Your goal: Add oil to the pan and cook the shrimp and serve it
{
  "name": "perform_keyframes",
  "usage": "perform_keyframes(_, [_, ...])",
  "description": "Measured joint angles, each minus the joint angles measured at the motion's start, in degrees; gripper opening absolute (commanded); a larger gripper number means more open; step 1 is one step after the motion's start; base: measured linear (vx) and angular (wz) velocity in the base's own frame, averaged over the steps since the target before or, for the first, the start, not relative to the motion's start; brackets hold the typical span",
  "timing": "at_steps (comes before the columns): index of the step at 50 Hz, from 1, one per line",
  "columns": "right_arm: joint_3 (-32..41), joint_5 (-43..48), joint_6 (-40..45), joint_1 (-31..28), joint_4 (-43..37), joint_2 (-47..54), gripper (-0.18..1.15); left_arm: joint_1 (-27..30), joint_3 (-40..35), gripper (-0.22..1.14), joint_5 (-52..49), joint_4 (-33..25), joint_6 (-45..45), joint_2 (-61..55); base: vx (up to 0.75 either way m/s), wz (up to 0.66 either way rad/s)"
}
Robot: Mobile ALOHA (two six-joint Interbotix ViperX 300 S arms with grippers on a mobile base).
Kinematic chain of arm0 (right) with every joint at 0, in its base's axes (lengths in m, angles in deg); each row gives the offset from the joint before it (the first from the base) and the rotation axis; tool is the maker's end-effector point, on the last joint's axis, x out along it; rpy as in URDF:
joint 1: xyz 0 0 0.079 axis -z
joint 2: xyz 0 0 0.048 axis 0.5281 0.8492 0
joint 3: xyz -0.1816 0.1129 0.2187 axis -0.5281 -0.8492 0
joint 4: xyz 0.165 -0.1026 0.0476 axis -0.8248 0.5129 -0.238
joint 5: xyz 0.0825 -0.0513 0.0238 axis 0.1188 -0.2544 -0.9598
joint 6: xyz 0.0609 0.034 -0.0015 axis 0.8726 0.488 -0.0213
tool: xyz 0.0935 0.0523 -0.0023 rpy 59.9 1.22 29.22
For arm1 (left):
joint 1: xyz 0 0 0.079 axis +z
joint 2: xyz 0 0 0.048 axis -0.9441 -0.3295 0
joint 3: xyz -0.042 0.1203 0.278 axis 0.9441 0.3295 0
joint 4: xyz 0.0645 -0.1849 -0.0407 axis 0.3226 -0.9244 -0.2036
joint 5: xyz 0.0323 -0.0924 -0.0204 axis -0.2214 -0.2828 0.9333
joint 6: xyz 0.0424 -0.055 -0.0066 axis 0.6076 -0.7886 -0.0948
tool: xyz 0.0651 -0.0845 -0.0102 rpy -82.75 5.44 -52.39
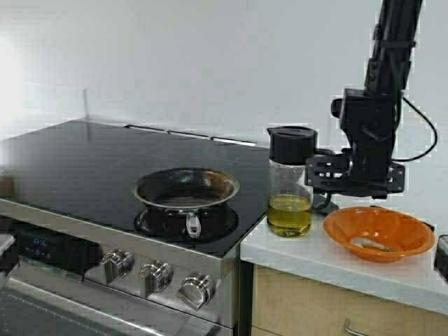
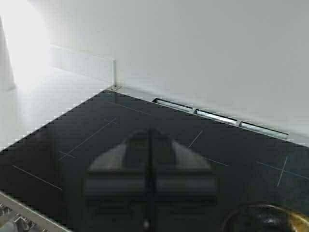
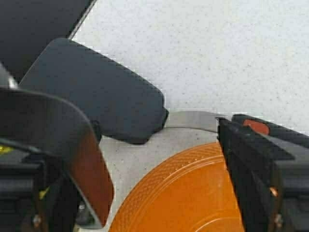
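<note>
Oil [image 1: 289, 213] jug near counter's left edge: glass, probably heavy, slippery; take by black handle, where right gripper [image 1: 323, 176], fingers spread wide, waits.

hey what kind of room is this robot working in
Most likely a home kitchen. A black glass cooktop with a row of knobs holds a steel pan, and beside it a pale countertop over wooden cabinets carries a jug of oil and an orange bowl.
</note>
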Motion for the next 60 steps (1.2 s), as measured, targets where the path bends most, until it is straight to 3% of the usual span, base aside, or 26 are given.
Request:
perform_keyframes(7, [0.4, 0.0, 0.0, -0.1, -0.3, 0.0, 0.83, 0.0, 0.0, 0.03, 0.0, 0.0, 0.0, 0.0, 0.00, 0.00])
perform_keyframes(18, [1.6, -0.6, 0.3, -0.7, -3.5, 0.1, 0.14, 0.0, 0.1, 0.03, 0.0, 0.0, 0.0, 0.0, 0.00, 0.00])
perform_keyframes(22, [2.4, -1.3, 0.2, 0.2, -4.0, 0.2, -0.02, 0.0, 0.0, 0.03, 0.0, 0.0, 0.0, 0.0, 0.00, 0.00])
perform_keyframes(30, [3.9, -1.9, 0.3, 0.2, -4.1, 0.3, 0.08, 0.0, 0.2, 0.03, 0.0, 0.0, 0.0, 0.0, 0.00, 0.00])
perform_keyframes(46, [4.0, -5.9, -2.0, -0.3, -4.9, -4.1, 0.08, 0.0, 0.1, 0.03, 0.0, 0.0, 0.0, 0.1, 0.00, 0.00])
perform_keyframes(52, [4.7, -8.1, -6.7, -0.5, -7.6, -7.6, 0.08, 0.0, 0.3, 0.03, 0.0, 0.0, 0.0, 0.1, 0.00, 0.00])
perform_keyframes(60, [8.1, -12.2, -21.4, -0.8, -13.0, -10.9, 0.08, 0.0, 0.3, 0.03, 0.0, 0.1, 0.0, 0.1, 0.00, 0.00])
